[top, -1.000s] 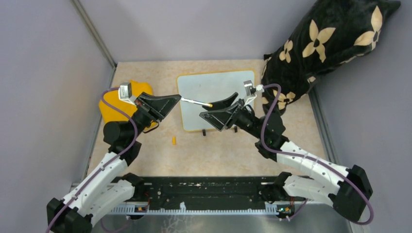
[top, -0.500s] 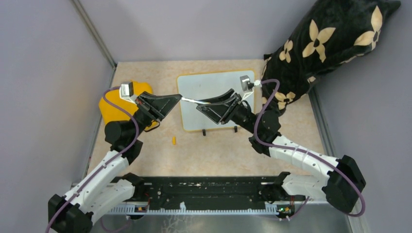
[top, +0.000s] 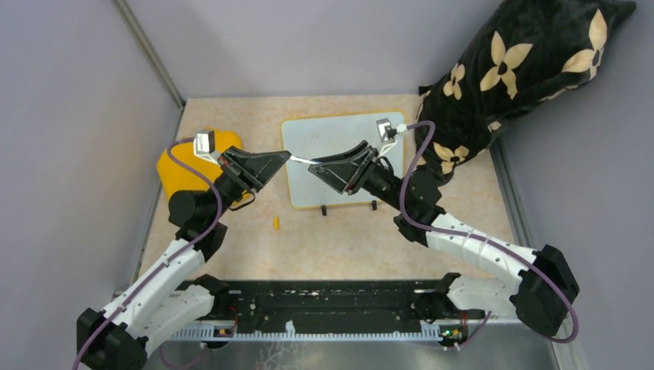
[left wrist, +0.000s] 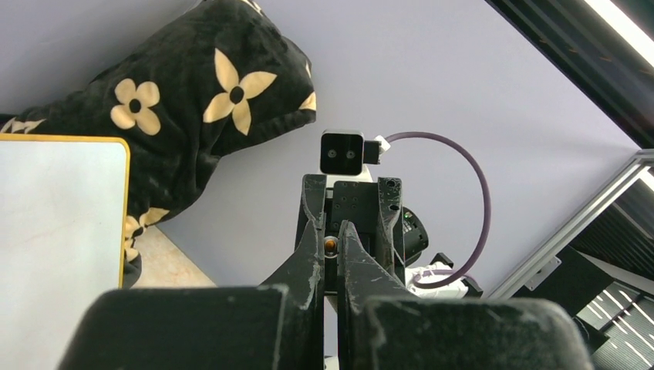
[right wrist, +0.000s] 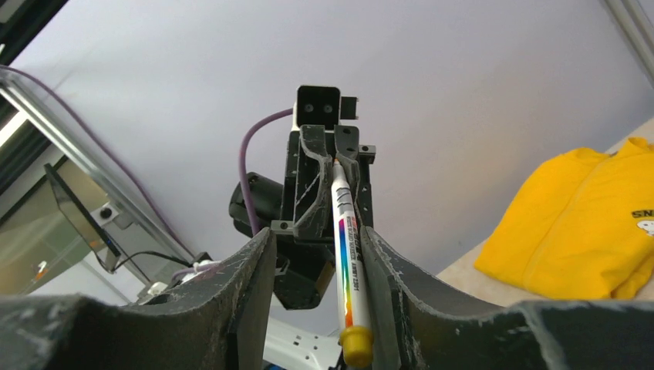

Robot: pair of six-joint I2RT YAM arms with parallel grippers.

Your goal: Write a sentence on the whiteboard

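The two arms meet tip to tip over the middle of the tabletop [top: 347, 239], with a white marker [top: 302, 159] spanning the gap between them. The left gripper [top: 284, 158] has its jaws closed on one end of the marker. The right gripper [top: 315, 167] faces it with its jaws parted. They sit on either side of the marker's yellow end, and the barrel lies close against one finger rather than being clamped by both. From the right wrist you can see a rainbow band running down the barrel.

The whiteboard [top: 339, 139] lies on the far half of the tabletop, its two black feet at the near edge. From above, the marker and the right gripper hang over its left part. A black pillow with cream flowers [top: 524, 69] is heaped just beside the board's right edge. A yellow cloth [top: 176, 173] lies off to the left, behind the left gripper. A small orange piece [top: 276, 223] sits alone on the tabletop near the board's near-left corner.
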